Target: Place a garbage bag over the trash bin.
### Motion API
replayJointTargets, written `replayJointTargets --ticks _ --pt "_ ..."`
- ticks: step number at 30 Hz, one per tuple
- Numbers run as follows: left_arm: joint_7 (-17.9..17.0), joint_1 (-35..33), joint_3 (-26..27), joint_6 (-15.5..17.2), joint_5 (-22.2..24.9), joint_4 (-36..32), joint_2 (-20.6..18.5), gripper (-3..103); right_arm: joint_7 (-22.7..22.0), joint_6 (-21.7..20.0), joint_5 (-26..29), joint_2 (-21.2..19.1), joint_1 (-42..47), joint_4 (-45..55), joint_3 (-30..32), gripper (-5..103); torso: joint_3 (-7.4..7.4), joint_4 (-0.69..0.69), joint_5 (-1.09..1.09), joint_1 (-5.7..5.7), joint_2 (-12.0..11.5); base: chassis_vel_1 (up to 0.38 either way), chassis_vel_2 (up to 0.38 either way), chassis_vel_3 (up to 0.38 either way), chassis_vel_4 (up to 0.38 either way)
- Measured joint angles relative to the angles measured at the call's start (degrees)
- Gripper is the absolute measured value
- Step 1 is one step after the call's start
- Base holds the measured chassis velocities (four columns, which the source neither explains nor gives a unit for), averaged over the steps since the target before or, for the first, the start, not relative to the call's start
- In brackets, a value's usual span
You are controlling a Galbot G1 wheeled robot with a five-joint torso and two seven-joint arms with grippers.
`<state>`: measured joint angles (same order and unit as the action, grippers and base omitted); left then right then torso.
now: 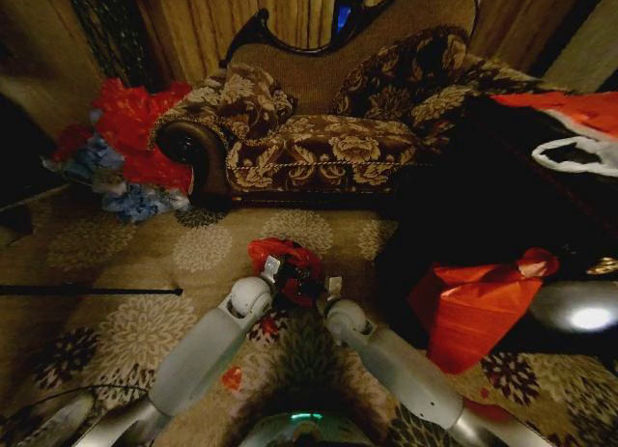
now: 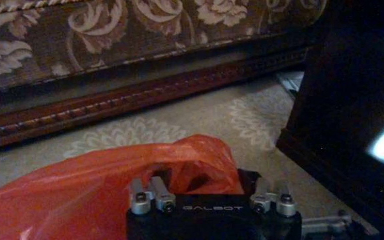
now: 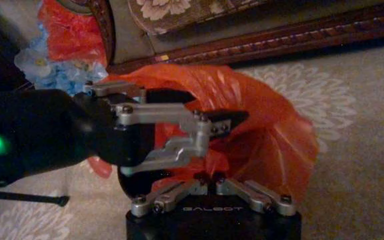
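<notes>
both arms are down at the floor in front of the sofa [image 1: 319,128], working the bag [image 1: 287,259] onto the bin [image 3: 133,186].

left gripper [image 3: 229,120]: the right wrist view shows its fingers still open around a fold of the bag at the bin's mouth. from its own wrist cam the bag [image 2: 92,190] bunches up right against the fingers [image 2: 153,196].

right gripper [image 3: 210,177]: fingertips pressed together at the bag's near edge, looks pinched on the film there, though how much plastic it actually has is hard to tell.

bag [image 3: 259,120] is ballooned over and around the bin; only a dark sliver of bin rim shows under the left gripper. in the head view the bag sits on the carpet [image 1: 203,254] between the two wrists, just ahead of the base.

progress, my read: bag is on the bin and partly draped, but it's loose and puffed, not seated. can't see whether the far rim is covered. left: spread the opening around the full rim, pull it down, let go.

bigger orange bundle [image 1: 478,307] to the right and the heap of bags [image 1: 130,153] by the sofa arm aren't involved.
</notes>
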<state>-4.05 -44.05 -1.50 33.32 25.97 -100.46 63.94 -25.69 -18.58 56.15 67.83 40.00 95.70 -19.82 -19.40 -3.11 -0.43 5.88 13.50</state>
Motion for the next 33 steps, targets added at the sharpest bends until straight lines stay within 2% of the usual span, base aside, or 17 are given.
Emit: replayJointTargets --ticks 1,3,4,6,7,9,12,13,14,16,17,22,26,29,33 --pt "0.0 0.0 0.0 0.0 0.0 0.0 0.0 71 0.0 0.0 0.0 0.0 0.0 0.0 0.0 0 0.0 0.0 0.0 0.0 0.0 0.0 0.0 0.0 0.0" --pt "-0.23 0.32 0.2 -0.26 0.35 0.62 0.41 60 0.04 0.03 -0.03 0.27 -0.06 -0.13 -0.23 0 0.0 -0.01 0.0 0.0 0.0 0.0 0.0 0.0 0.0" --pt "-0.23 0.32 0.2 -0.26 0.35 0.62 0.41 60 0.04 0.03 -0.03 0.27 -0.06 -0.13 -0.23 0 0.0 -0.01 0.0 0.0 0.0 0.0 0.0 0.0 0.0" --pt "-0.54 0.49 0.35 -0.45 0.5 0.96 0.6 49 0.04 0.04 -0.03 0.22 -0.09 -0.13 -0.35 0 0.0 0.0 0.0 0.0 0.0 0.0 0.0 0.0 0.0" --pt "-0.54 0.49 0.35 -0.45 0.5 0.96 0.6 49 0.04 0.04 -0.03 0.22 -0.09 -0.13 -0.35 0 0.0 0.0 0.0 0.0 0.0 0.0 0.0 0.0 0.0" --pt "-1.07 0.6 0.6 -0.71 0.85 0.88 0.67 38 0.03 0.04 -0.03 0.03 -0.09 -0.11 -0.37 0 0.0 0.0 0.0 0.0 0.0 0.0 0.0 0.0 0.0" --pt "-1.66 0.79 0.76 -0.99 1.31 0.73 0.72 32 0.02 0.04 -0.03 -0.16 -0.04 -0.07 -0.37 0 0.0 0.0 0.0 0.0 0.0 0.0 0.0 0.0 0.0" --pt "-2.75 1.86 0.94 -2.2 2.22 1.79 1.07 22 0.02 0.04 -0.07 -0.37 0.18 0.11 -0.34 0 0.0 -0.01 0.01 0.0 0.0 0.0 0.0 0.0 0.0" --pt "-3.28 2.42 0.94 -3.19 2.5 2.79 1.35 16 0.02 0.04 -0.14 -0.41 0.3 0.19 -0.33 0 0.0 0.0 0.01 0.0 0.0 0.0 0.0 0.0 0.0" --pt "-3.94 3.39 0.95 -4.05 2.78 4.13 1.92 16 0.02 0.04 -0.23 -0.45 0.48 0.33 -0.33 0 0.0 0.0 0.0 0.0 0.0 0.0 0.0 0.0 0.0" --pt "-4.63 4.44 0.96 -4.5 3.17 5.37 2.56 6 0.02 0.04 -0.41 -0.53 0.66 0.49 -0.33 0 0.0 0.0 0.0 0.0 0.0 0.0 0.0 0.0 0.0" --pt "-7.3 8.43 0.95 -5.28 4.8 9.49 4.91 0 0.28 0.07 -1.34 -1.25 1.69 1.37 -0.35 0 0.0 -0.01 0.01 0.0 0.0 0.0 0.0 0.0 0.0" --pt "-9.65 10.22 0.8 -5.56 6.75 11.31 6.03 0 0.63 0.29 -2.23 -1.72 2.55 1.84 -0.25 0 0.0 -0.01 0.01 0.0 0.0 0.0 0.0 0.0 0.0" --pt "-12.9 12.13 0.78 -6.57 8.93 13.75 7.23 0 1.19 0.57 -3.45 -2.61 3.8 2.53 0.38 0 0.0 -0.01 0.01 0.0 0.0 0.0 0.0 0.0 0.0" --pt "-14.86 13.64 1.17 -7.64 10.01 16.18 7.93 0 1.72 0.73 -4.24 -3.56 4.69 3.15 0.71 0 0.0 -0.01 0.01 0.0 0.0 0.0 0.0 0.0 0.0"
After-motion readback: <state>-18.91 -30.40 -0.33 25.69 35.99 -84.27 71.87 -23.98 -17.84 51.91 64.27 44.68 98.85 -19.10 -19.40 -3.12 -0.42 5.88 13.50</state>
